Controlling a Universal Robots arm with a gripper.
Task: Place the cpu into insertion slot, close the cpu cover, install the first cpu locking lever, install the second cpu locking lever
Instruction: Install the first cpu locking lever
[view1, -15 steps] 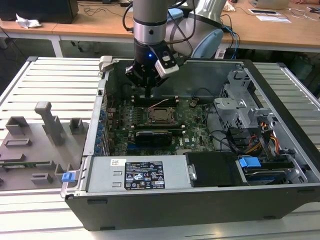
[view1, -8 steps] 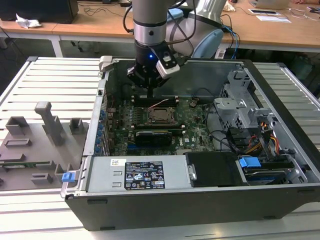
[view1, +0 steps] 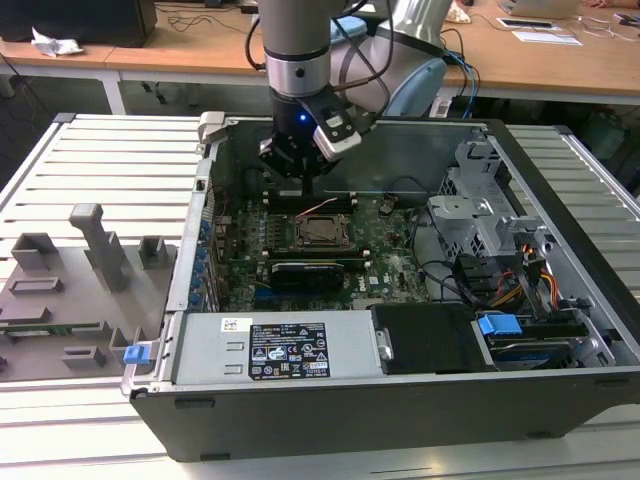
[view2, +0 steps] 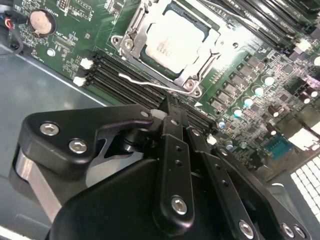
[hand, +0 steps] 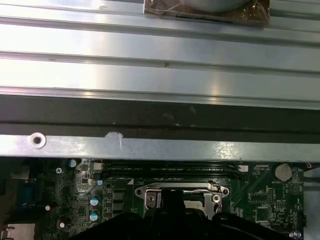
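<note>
The cpu (view2: 175, 42) sits in the insertion slot (view2: 161, 69) under the apparently lowered cpu cover (view2: 129, 42), while the gripper (view2: 172, 107), fingers drawn together on nothing, hangs over the memory slots (view2: 112, 72) just beside the socket, nearest a thin wire locking lever (view2: 142, 81) sticking up at an angle from that edge.

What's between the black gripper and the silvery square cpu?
Between black gripper and silvery square cpu: long black memory slots and a thin silver wire lever, in the second wrist view.

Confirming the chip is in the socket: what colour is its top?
Pale silvery-beige chip, best seen in the second wrist view.
</note>
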